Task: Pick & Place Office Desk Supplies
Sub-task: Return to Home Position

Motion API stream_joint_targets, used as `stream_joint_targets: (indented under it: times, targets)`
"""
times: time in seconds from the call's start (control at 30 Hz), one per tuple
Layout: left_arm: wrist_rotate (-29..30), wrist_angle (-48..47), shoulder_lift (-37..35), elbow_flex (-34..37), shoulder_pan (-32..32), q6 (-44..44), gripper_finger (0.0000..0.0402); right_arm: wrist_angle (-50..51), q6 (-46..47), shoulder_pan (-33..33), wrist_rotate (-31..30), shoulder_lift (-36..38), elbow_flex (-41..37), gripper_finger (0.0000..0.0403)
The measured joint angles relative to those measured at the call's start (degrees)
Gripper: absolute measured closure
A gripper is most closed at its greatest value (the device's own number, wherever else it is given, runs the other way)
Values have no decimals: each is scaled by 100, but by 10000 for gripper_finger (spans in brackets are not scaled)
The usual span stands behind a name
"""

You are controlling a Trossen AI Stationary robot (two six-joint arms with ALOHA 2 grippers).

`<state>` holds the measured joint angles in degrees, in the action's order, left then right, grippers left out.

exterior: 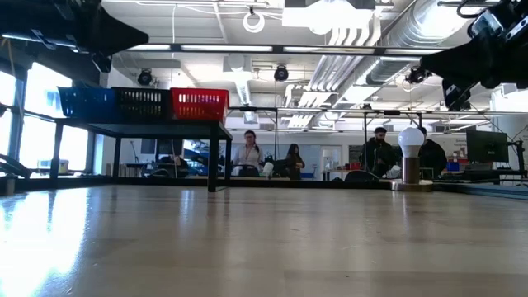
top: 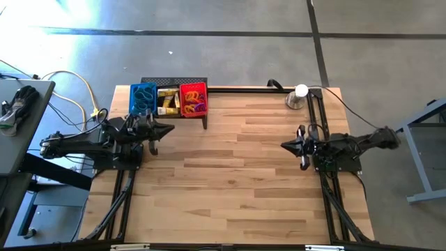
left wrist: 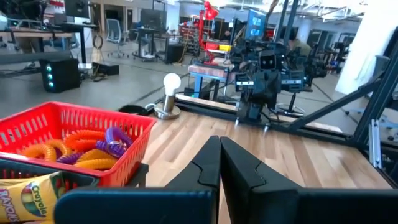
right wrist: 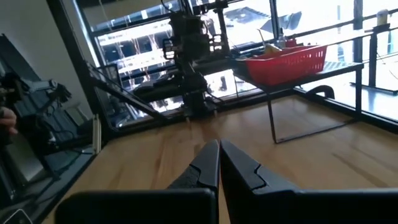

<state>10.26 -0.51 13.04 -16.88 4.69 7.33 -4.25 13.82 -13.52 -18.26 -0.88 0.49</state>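
High view: straight down from well above, wide enough for the whole table [top: 230,174] and both arms. Low view: at tabletop height, facing level across toward the shelf [exterior: 157,126] and the room behind. Left wrist view: forward past the left gripper [left wrist: 219,139], across the table toward the opposite arm. Right wrist view: forward past the right gripper [right wrist: 219,143], facing back the other way. Common to all four: the red bin [top: 194,99] on the shelf. Common to high, low and left wrist: the white-ball lamp [top: 300,94].
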Motion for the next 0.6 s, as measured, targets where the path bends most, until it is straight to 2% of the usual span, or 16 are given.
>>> stream_joint_targets:
  times: [0.23,0.47,0.6]
  targets:
    - [5,-6,2,0,0,6,401,73,6,320,384,-16,-2,401]
    - [-301,-53,2,180,-105,495,401,74,219,355,215,-16,-4,401]
    - [-186,29,-9,449,-216,498,401,77,237,354,236,-16,-4,401]
